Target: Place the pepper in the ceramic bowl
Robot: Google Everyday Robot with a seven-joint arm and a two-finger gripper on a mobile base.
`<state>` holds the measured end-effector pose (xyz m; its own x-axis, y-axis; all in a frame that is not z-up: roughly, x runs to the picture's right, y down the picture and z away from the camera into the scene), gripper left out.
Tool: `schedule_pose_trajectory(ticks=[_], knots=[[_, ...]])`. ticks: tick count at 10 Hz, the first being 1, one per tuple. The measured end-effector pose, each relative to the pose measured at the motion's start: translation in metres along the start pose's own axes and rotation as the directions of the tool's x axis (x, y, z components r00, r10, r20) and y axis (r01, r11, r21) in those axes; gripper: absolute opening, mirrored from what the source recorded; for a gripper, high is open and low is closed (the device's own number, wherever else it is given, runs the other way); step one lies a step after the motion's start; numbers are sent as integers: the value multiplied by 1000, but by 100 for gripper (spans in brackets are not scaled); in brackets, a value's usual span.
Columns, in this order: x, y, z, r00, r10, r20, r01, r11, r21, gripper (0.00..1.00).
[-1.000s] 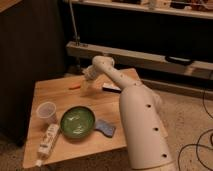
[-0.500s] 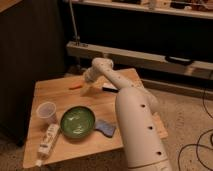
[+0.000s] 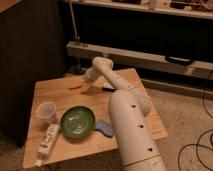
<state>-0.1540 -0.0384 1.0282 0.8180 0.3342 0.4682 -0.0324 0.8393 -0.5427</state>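
Gripper [image 3: 85, 85]: low over table [image 3: 50, 92]; open or closed, cannot tell.
Pepper [image 3: 76, 86]: just beside it, picture-left.
Ceramic bowl [image 3: 77, 122]: well apart, nearer the camera.

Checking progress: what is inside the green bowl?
Only the bowl's bare glossy inside shows, and nothing covers it. The pepper lies on the table beyond it, beside the gripper.

Pepper [image 3: 75, 86] showing orange-red. Ceramic bowl [image 3: 62, 123] gleaming glossy green, rim darkening. Gripper [image 3: 86, 83] showing off-white, hovering just beside pepper over table's far side. Table [image 3: 55, 92] showing pale wood. Cup [image 3: 46, 111] looking clear. Tube [image 3: 48, 140] showing white.
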Motion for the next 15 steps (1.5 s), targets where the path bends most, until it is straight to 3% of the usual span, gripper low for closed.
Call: schedule_pose_trajectory(ticks=[2,3,4,7,9,11,12,15], knots=[[-1,3,-4,1000,-14,-2,14,1000,-20,9],[-1,4,-17,1000,-20,1,20,1000,-19,1],[-1,4,-29,1000,-23,2,23,1000,-16,0],[17,23,-102,999,-34,9,34,999,-6,0],[46,54,-153,999,-37,9,37,999,0,0],[60,87,-186,999,-49,22,49,999,1,0],[61,117,-205,997,-63,35,64,998,-2,0],[40,185,-216,992,-113,63,115,993,-37,0]])
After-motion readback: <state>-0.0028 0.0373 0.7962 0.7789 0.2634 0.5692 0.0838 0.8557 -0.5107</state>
